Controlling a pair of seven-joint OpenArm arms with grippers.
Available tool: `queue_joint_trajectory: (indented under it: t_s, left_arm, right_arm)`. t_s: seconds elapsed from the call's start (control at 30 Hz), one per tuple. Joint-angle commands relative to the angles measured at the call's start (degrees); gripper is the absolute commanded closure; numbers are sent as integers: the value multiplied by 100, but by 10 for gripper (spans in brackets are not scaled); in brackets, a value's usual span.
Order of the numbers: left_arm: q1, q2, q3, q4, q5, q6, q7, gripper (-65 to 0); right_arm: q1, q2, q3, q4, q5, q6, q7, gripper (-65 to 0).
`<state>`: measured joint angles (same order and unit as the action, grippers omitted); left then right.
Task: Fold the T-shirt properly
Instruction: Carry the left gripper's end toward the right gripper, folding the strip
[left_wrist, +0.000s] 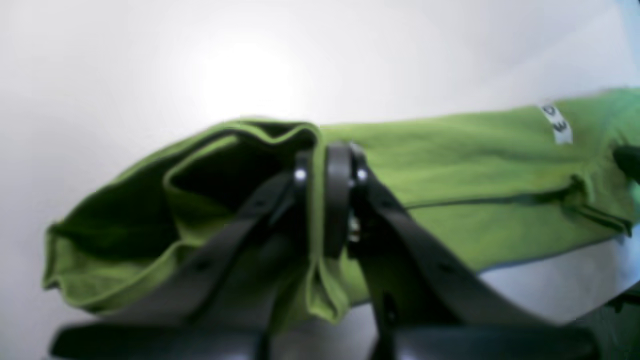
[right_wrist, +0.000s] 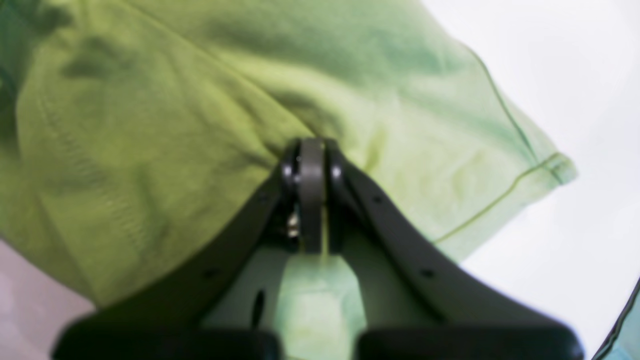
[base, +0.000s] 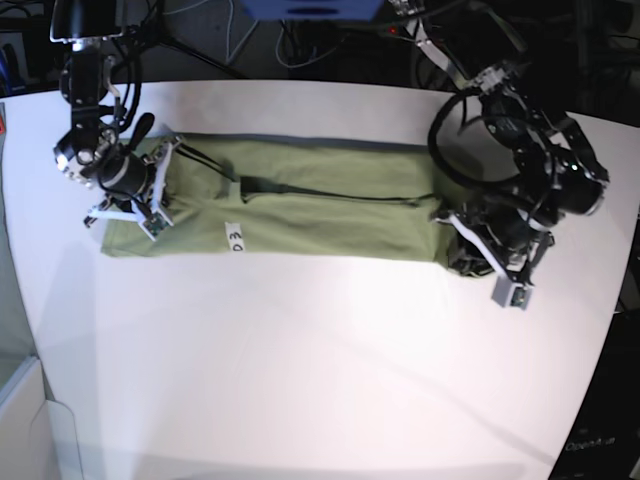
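Though blurred, T-shirt (left_wrist: 450, 165) seemingly between left pincer (left_wrist: 327, 200) tips.

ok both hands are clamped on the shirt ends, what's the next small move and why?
Probably carry only the left hand's end inward and keep the right hand still. The left hand and right hand are each shut on a pinch of the T-shirt, which lies as a long narrow band on the table, so the crosswise fold looks due.
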<state>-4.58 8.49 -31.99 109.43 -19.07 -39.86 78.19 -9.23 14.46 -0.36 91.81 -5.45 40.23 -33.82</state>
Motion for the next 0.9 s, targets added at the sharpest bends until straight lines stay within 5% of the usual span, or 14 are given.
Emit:
queue_joint_trajectory:
  t_s: [0.0,0.2,0.53,0.87]
  left_arm:
    - [-100,-18,205,86,-128,-14,-246,-33]
    - [137,-18,1234,33,-128,34,-817,-33]
    - [506,-45,2887,-134,-119,1203,-1670,-33]
    - [515,-54,3089,-828,-119,1379,-2030,-33]
  right_arm:
    - [58,53,14,63,22,-23,11,-1]
    - [49,53,14,72,22,-23,2,-1]
    - [49,53,14,89,22,-23,2,-1]
    - [49,53,14,98,22,-23,2,-1]
